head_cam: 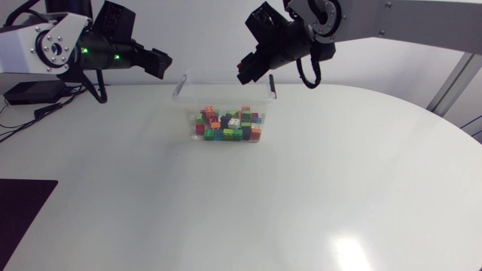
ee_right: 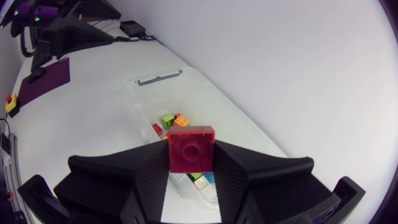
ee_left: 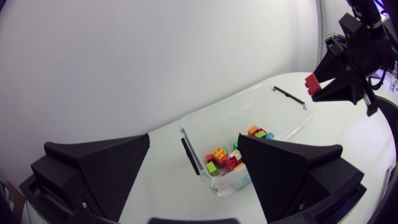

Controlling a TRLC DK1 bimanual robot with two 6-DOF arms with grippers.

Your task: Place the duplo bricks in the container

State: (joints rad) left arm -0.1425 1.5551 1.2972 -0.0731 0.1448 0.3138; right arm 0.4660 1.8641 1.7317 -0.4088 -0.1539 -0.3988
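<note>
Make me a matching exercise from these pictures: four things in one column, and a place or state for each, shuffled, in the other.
Things
1. red duplo brick
2. clear plastic container
3. matte black left gripper
4. pile of mixed-colour duplo bricks

Places and states
A. open, holding nothing
B. clamped between the fingers of the right gripper
C. lying inside the container
D. standing on the white table

Pairs: 1-B, 2-D, 3-A, 4-C.
</note>
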